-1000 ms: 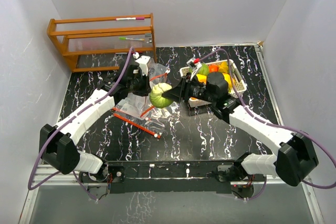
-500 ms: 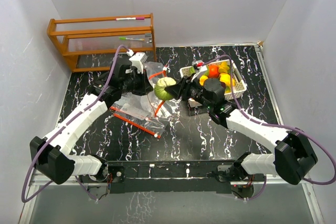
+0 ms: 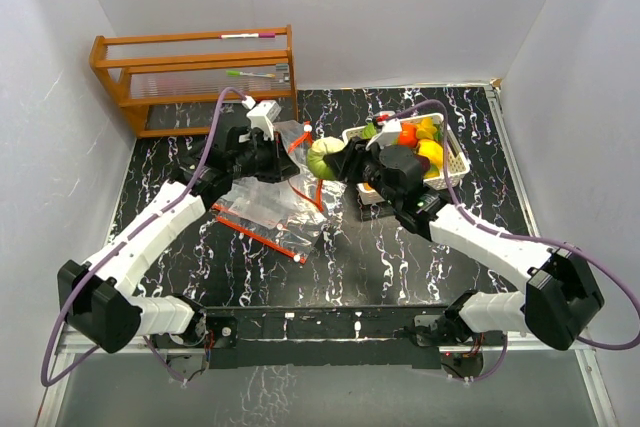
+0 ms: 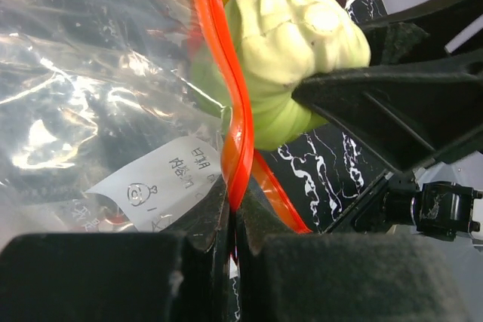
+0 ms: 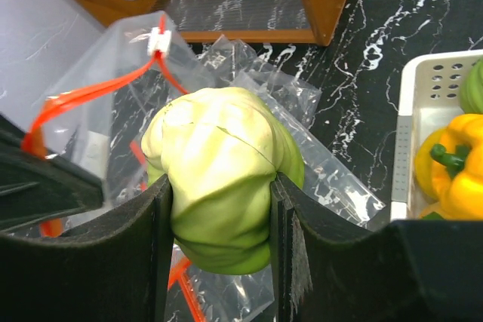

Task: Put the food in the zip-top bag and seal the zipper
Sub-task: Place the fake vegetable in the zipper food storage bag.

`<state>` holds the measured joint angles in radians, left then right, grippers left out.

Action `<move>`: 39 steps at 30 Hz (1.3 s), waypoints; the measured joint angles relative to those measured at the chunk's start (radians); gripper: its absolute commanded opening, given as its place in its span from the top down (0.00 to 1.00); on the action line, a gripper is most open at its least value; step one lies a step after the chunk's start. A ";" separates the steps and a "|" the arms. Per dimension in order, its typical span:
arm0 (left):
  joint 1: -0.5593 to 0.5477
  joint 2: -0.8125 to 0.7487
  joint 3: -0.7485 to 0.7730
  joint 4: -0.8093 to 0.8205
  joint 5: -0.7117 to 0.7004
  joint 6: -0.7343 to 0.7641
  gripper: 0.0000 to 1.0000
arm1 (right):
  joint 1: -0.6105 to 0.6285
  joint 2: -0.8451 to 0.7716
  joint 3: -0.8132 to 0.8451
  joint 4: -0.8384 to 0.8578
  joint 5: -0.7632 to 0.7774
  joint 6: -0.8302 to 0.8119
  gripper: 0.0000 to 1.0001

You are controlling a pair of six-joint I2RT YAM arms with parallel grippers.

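Your right gripper (image 5: 219, 186) is clamping the cabbage (image 5: 219, 148), long axis along the fingers (image 5: 155, 262), pale side facing up by the zip-top bag (image 5: 90, 111); your left gripper (image 4: 232, 205) is pinching its orange zipper (image 4: 235, 118).

The right pincer (image 3: 325, 159) has carried the cabbage (image 3: 322, 154) away from the arm bases and slightly rightward. A second ago the cabbage hung over the bag's mouth. Now it sits at the bag's raised mouth, and in the left wrist view it touches the orange zipper (image 4: 235, 122), which crosses its front. The hanging stretch of zipper has shifted rightward and now lies just below the cabbage in the top view. The left arm's elbow (image 3: 95, 309) has swung outward, closer to the tabletop's near edge.
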<state>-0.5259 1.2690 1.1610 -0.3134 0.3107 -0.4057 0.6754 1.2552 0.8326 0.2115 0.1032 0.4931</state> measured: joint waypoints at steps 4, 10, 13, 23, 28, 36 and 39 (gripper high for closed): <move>0.000 0.021 -0.015 0.028 -0.004 -0.008 1.00 | 0.032 -0.003 0.020 -0.015 0.014 -0.013 0.92; 0.000 0.031 -0.048 0.048 -0.049 -0.013 1.00 | 0.043 -0.159 -0.037 -0.042 0.014 -0.021 0.92; 0.000 0.031 -0.078 0.075 -0.056 -0.034 1.00 | 0.043 -0.252 -0.066 -0.039 0.021 -0.019 0.92; 0.000 0.033 -0.103 0.162 -0.046 -0.119 1.00 | 0.043 -0.240 -0.190 0.080 -0.082 0.035 0.92; 0.000 0.033 -0.103 0.169 -0.033 -0.131 1.00 | 0.043 -0.226 -0.222 0.181 -0.156 0.060 0.92; 0.000 0.033 -0.103 0.171 -0.016 -0.139 1.00 | 0.043 -0.151 -0.237 0.407 -0.204 0.120 0.92; 0.000 0.032 -0.103 0.171 -0.012 -0.140 1.00 | 0.043 -0.100 -0.239 0.472 -0.200 0.141 0.92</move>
<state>-0.5259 1.3014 1.0576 -0.1429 0.2985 -0.5457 0.7181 1.1557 0.5938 0.6830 -0.0971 0.6342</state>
